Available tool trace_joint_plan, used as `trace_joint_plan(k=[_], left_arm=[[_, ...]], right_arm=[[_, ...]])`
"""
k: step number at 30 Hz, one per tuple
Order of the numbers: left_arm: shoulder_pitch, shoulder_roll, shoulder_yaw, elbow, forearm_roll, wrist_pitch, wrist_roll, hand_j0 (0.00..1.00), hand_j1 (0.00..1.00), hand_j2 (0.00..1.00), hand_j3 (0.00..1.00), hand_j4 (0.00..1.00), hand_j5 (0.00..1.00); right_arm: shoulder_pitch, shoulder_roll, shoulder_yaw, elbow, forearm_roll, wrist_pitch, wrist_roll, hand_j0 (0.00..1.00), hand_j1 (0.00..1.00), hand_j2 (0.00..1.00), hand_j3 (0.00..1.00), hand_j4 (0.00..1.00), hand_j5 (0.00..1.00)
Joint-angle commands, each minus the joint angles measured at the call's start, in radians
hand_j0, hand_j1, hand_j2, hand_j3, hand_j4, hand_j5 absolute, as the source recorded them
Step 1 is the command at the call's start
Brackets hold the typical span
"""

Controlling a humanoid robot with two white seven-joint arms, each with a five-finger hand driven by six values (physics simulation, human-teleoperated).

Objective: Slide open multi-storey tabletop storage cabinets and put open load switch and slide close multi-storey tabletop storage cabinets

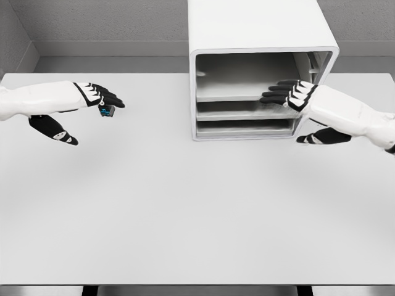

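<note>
A white multi-storey storage cabinet (pixel 262 37) stands at the back of the table, right of centre, its front showing stacked drawers (pixel 244 110). My right hand (pixel 285 95) reaches in from the right with fingers extended flat at the upper drawer's front edge; it holds nothing. At the left, my left hand (pixel 102 98) hovers above the table with its fingertips pinching a small dark and blue load switch (pixel 107 111), which hangs just below the fingers.
The white table (pixel 185 203) stretches wide in front of the cabinet. Grey walls rise behind the table's far edge. The table's near edge runs along the bottom of the view.
</note>
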Motion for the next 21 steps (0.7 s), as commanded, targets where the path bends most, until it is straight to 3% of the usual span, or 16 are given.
trace_joint_plan(k=[1, 6, 11, 13, 14, 16, 21], left_arm=[[0.0, 0.001, 0.0, 0.003, 0.006, 0.003, 0.0, 1.0, 1.0, 1.0, 1.0, 1.0, 1.0], [-0.005, -0.004, 0.0, 0.007, 0.005, 0.003, 0.0, 1.0, 1.0, 1.0, 1.0, 1.0, 1.0], [-0.014, -0.071, 0.0, 0.122, 0.0, 0.003, -0.003, 1.0, 1.0, 1.0, 1.0, 1.0, 1.0], [-0.015, -0.106, 0.002, 0.164, -0.047, 0.003, -0.003, 1.0, 1.0, 1.0, 1.0, 1.0, 1.0], [-0.017, -0.125, 0.0, 0.191, -0.049, 0.003, -0.003, 1.0, 1.0, 1.0, 1.0, 1.0, 1.0], [-0.026, -0.156, 0.0, 0.222, -0.049, 0.003, -0.004, 1.0, 1.0, 1.0, 1.0, 1.0, 1.0], [-0.054, -0.24, -0.003, 0.34, -0.089, 0.003, -0.004, 1.0, 1.0, 1.0, 1.0, 1.0, 1.0]], right_arm=[[0.0, -0.008, -0.034, -0.002, -0.009, 0.001, -0.053, 1.0, 1.0, 1.0, 1.0, 1.0, 1.0], [-0.057, 0.03, 0.03, 0.003, -0.009, 0.001, -0.057, 1.0, 1.0, 1.0, 1.0, 1.0, 1.0], [-0.058, 0.039, 0.095, 0.001, -0.006, 0.001, -0.034, 1.0, 1.0, 1.0, 1.0, 1.0, 1.0], [-0.077, 0.041, 0.122, 0.003, -0.005, 0.001, 0.007, 1.0, 1.0, 1.0, 1.0, 1.0, 1.0], [-0.107, 0.042, 0.15, 0.003, -0.007, 0.001, 0.006, 1.0, 1.0, 1.0, 1.0, 1.0, 1.0], [-0.236, 0.076, 0.277, 0.004, -0.01, 0.001, -0.005, 1.0, 1.0, 1.0, 1.0, 1.0, 1.0], [-0.279, 0.102, 0.366, 0.009, -0.01, 0.001, 0.006, 1.0, 1.0, 1.0, 1.0, 1.0, 1.0]])
